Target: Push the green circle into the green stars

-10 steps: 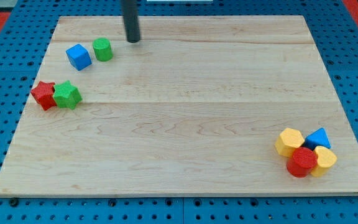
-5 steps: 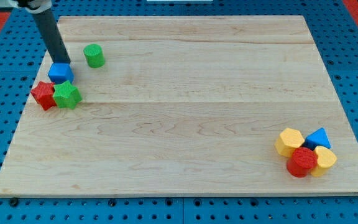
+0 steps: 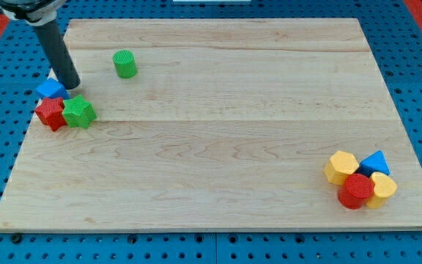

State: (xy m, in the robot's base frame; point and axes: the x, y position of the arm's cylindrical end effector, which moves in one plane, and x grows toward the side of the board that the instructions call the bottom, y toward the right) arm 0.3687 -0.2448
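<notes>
Now my tip point(image 3: 70, 84) sits near the counter point(image 3: 218, 147) left edge, touching the blue block point(image 3: 50, 89), just above the green star point(image 3: 79, 111) and red star point(image 3: 50, 113). One green circle point(image 3: 124, 64) stands apart at upper left. Lower right: two yellow blocks point(image 3: 341, 167), one red cylinder point(image 3: 356, 191), one blue triangle point(image 3: 376, 162). Middle open. The tool is a bare rod, grasping nothing. No writing visible.

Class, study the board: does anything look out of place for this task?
Yes. My tip sits beside the blue cube, just above the red star and green star, while the green circle stands apart, untouched, toward the view's right.
</notes>
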